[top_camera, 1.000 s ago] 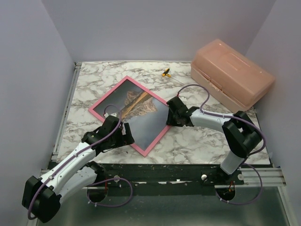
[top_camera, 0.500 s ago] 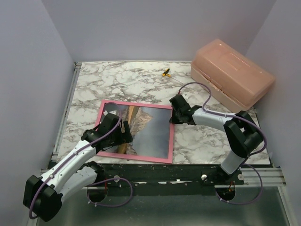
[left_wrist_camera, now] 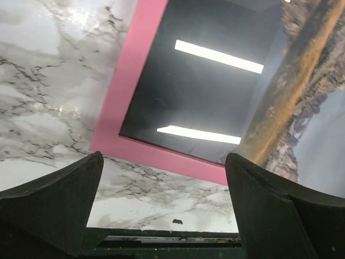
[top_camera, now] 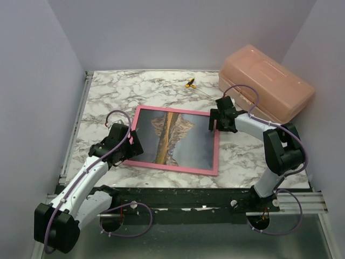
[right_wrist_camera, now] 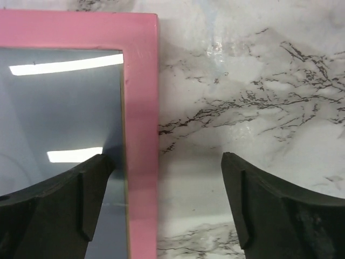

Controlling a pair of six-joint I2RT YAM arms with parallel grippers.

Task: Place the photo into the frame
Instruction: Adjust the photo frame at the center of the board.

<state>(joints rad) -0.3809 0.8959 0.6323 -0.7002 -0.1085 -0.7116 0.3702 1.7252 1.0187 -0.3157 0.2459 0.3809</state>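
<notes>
The pink frame (top_camera: 172,168) lies flat, face up, on the marble table, and the photo (top_camera: 175,137) of mountain and lake shows inside it. My left gripper (top_camera: 127,144) stands open at the frame's left side. The left wrist view has the pink corner (left_wrist_camera: 135,91) and photo (left_wrist_camera: 302,97) beyond the wide fingers (left_wrist_camera: 59,199), with nothing between them. My right gripper (top_camera: 216,122) is open at the far right corner. In its wrist view the gripper (right_wrist_camera: 167,159) straddles the pink edge (right_wrist_camera: 141,108), one finger over the glazed photo (right_wrist_camera: 64,108), the other over marble.
A salmon plastic box (top_camera: 267,89) stands at the back right, close behind my right arm. A small yellow and black object (top_camera: 190,83) lies at the back centre. A metal rail (top_camera: 75,124) runs along the table's left side. The table's near edge (left_wrist_camera: 161,237) shows at the bottom of my left wrist view.
The frame with the photo turned from a diamond pose to nearly square with the table and slid right. My right gripper moved back-right with its corner and opened. My left gripper drew back left.
</notes>
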